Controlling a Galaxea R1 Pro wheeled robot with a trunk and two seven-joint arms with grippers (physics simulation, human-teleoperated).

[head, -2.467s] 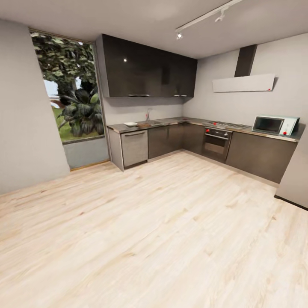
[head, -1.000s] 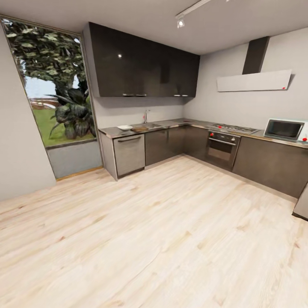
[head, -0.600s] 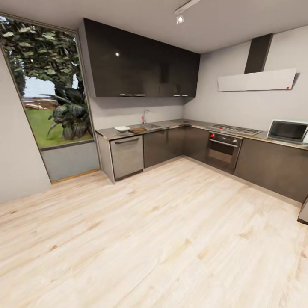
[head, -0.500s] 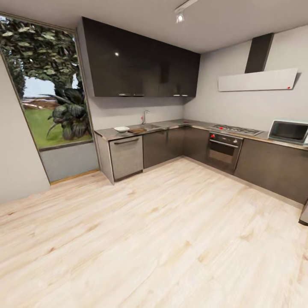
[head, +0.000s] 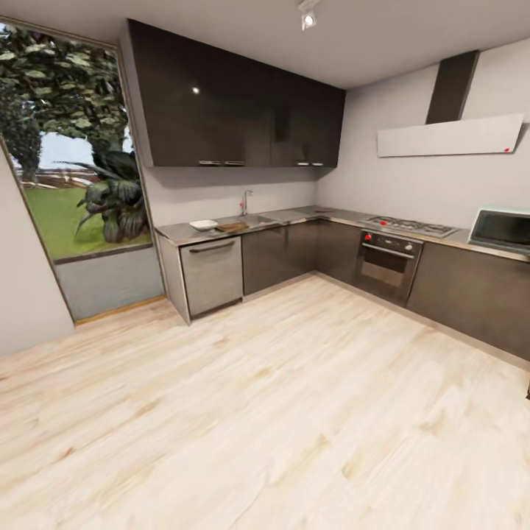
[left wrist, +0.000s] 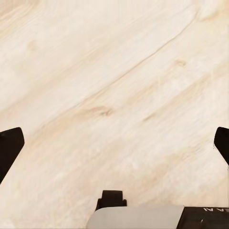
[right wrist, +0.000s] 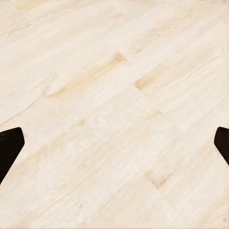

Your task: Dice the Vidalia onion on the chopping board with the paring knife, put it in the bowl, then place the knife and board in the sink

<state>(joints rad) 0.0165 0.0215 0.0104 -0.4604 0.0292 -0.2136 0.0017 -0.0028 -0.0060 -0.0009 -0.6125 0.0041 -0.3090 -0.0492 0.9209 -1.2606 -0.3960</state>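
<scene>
Across the light wood floor (head: 294, 412), we see the bowl (head: 203, 224) and chopping board (head: 232, 227) far off on the countertop (head: 294, 216); their orientation is too small to tell. Our left gripper (left wrist: 114, 148) and right gripper (right wrist: 114, 148) are spread wide, empty.

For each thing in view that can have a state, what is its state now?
Left gripper: open, empty, above the wood floor.
Right gripper: open, empty.
Bowl: upright on the countertop.
Chopping board: flat, beside the bowl.
Oven: door shut.
Upper cabinets: shut.
</scene>
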